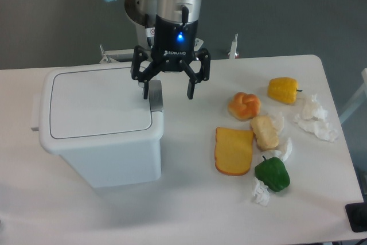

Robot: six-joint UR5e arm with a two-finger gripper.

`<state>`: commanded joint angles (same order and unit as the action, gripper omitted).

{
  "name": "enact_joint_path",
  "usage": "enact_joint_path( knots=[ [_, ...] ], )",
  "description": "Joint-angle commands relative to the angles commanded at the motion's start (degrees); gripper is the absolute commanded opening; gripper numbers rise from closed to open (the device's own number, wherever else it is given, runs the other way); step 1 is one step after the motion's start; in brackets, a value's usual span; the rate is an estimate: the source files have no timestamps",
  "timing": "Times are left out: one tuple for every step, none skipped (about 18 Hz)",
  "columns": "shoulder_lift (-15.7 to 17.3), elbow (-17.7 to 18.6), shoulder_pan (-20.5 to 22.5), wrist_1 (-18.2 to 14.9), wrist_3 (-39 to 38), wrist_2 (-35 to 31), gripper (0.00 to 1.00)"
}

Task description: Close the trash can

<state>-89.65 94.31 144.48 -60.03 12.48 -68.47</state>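
I see my gripper point(168, 92) with its fingers spread wide apart, holding nothing, above the grey latch tab point(155, 96) at the right edge of the trash can point(100, 130). The trash can sits on the left of the table point(189, 210), its lid point(97, 104) lying flat.

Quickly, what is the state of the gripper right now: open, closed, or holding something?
Gripper: open, holding nothing, fingers spread above the right edge of the trash can.

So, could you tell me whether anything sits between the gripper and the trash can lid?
Nothing visible does. The open gripper hangs right over the grey latch tab at the lid's right edge, and the lid already lies flat.
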Motion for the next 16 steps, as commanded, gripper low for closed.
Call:
enact_joint_path(
  knots=[
    [0.0,-0.2,0.9,0.0,0.3,0.0,1.00],
    [0.0,-0.2,1.5,0.0,0.5,0.0,1.00],
    [-0.1,-0.4,2.0,0.0,0.6,-0.1,1.00],
    [-0.1,-0.5,2.9,0.0,0.7,-0.1,1.00],
    [-0.1,-0.7,4.0,0.0,0.7,-0.1,1.00],
    [-0.1,-0.9,4.8,0.1,0.8,0.0,1.00],
    [-0.1,-1.1,5.5,0.1,0.8,0.1,1.00],
    [-0.1,-1.2,6.7,0.1,2.1,0.2,1.00],
    [-0.1,-1.2,7.2,-0.3,5.2,0.2,1.00],
    [-0.1,-1.3,7.6,-1.3,8.6,0.1,1.00],
    [-0.1,-1.3,8.4,-2.3,11.6,0.2,1.00],
    [-0.1,-1.5,9.0,-3.0,13.8,0.2,1.00],
    [-0.1,-1.8,9.7,-3.5,15.5,0.2,1.00],
    [-0.1,-1.9,10.6,-3.6,17.5,0.2,1.00],
    [-0.1,-1.9,11.8,-3.5,20.1,0.3,1.00],
    [-0.1,-2.5,13.1,-3.7,23.5,0.5,1.00]
  ],
)
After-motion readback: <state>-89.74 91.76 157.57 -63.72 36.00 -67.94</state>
